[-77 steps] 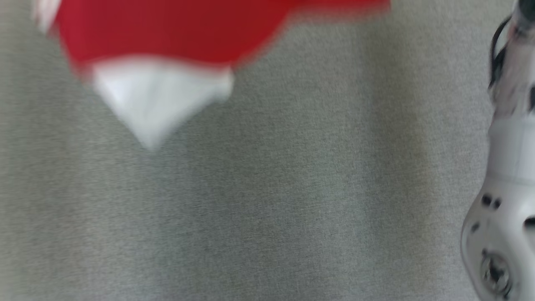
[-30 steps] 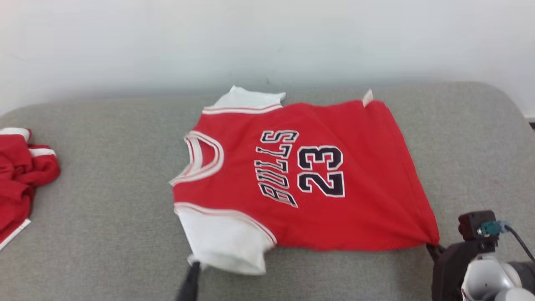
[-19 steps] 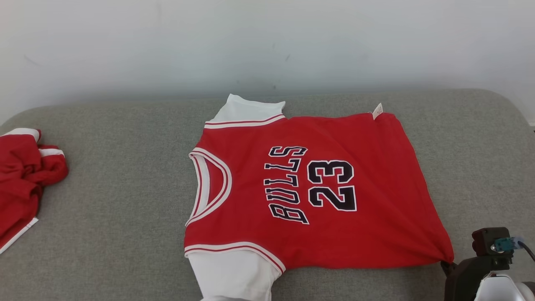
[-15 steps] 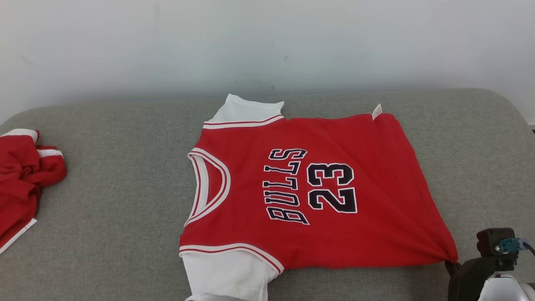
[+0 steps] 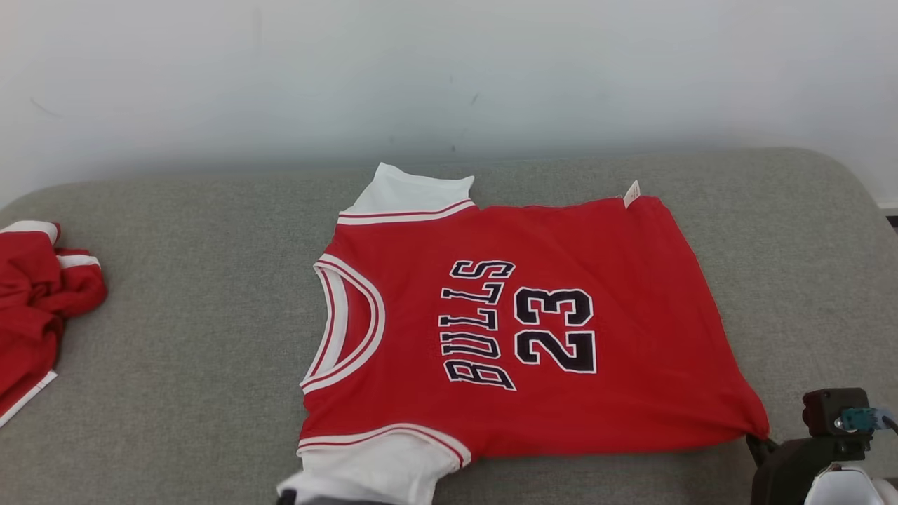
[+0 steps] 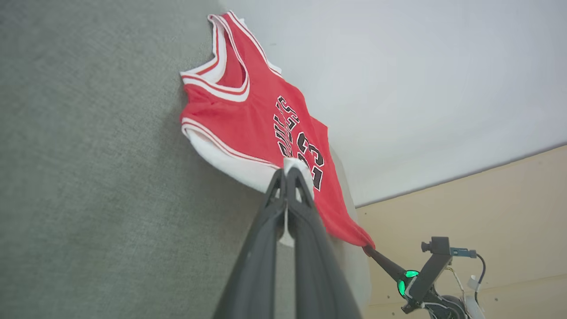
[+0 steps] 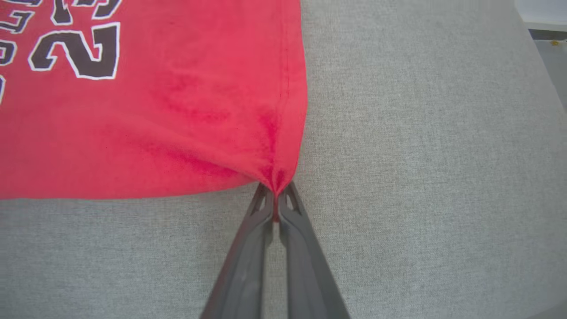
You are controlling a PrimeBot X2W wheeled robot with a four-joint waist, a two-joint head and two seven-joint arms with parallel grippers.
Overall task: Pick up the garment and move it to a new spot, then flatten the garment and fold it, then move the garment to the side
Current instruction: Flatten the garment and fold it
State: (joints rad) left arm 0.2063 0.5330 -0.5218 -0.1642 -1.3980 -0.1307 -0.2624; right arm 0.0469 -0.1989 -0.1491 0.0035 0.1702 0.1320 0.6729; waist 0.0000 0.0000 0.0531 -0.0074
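At the far left a crumpled red garment [image 5: 38, 301] is lying well apart from the work on the grey cushion [image 5: 175, 337]. The left end effector [image 6: 287, 173] is staying clamped on the near white sleeve [image 5: 372, 466] of the Bulls jersey [image 5: 533, 280]. Over the last second it has been drawing that sleeve nearer the robot, so the jersey is now lying spread face-up mid-cushion with fewer wrinkles. At the right, the right end effector [image 7: 275, 197] is staying pinched on the red hem corner [image 7: 274, 177], pulling it taut. The relocation is looking finished and the flattening is nearing its end, leaving the fold as the likely next step.
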